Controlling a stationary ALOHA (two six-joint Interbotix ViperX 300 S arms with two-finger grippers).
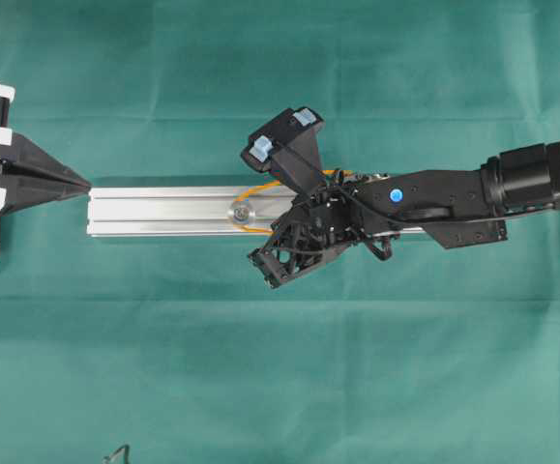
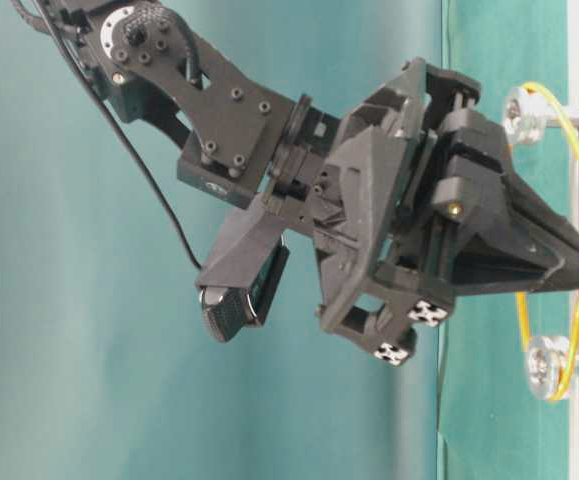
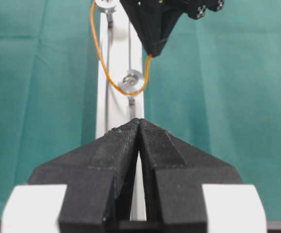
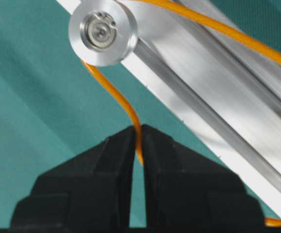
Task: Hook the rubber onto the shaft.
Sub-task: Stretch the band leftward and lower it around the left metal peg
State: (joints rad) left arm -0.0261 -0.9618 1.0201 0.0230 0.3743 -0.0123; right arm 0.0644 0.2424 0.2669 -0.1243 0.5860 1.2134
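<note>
Rubber (image 4: 125, 104), a thin orange loop, runs around a silver pulley shaft (image 4: 103, 31) on the aluminium rail (image 1: 163, 211). Right gripper (image 4: 138, 141) pinches the loop between closed fingertips beside the rail. Left gripper (image 3: 139, 127) is clenched empty at the rail's end. No writing is readable.

No text, label, brand name or number could be read in any of the views. The nearest things to signs were small black-and-white checkered squares (image 2: 427, 312) on the right arm's claw housing and a plain blue dot (image 1: 395, 195) on that arm, neither apparently carrying lettering, though both were small.
</note>
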